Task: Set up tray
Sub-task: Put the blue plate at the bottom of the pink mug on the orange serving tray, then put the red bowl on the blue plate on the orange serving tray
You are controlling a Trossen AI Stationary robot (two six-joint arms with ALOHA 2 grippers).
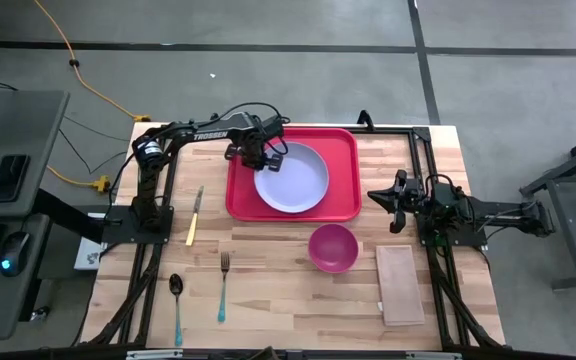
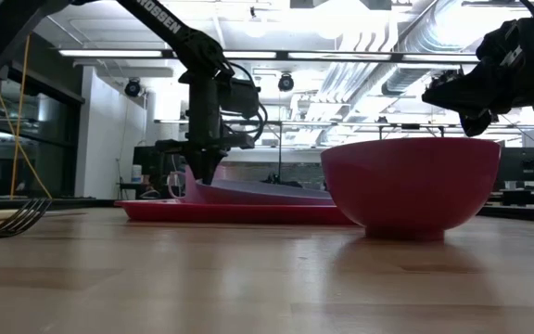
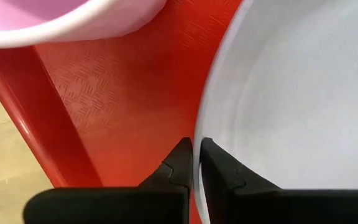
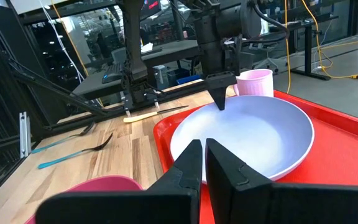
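The red tray lies at the table's far middle. A round lavender plate lies on it. My left gripper stands over the plate's far left edge, shut on the plate. A pink mug stands on the tray just behind that gripper and is mostly hidden by it in the high view. My right gripper hovers shut off the tray's right edge, touching nothing. My left gripper pinches the plate's rim at its far left edge, one finger inside the plate and one outside over the tray floor. The fingers come from above, pointing down. The plate's opposite side rests on the tray.
A magenta bowl stands on the wood near the tray's near right corner, with a tan napkin to its right. A knife, a fork and a spoon lie left of the tray.
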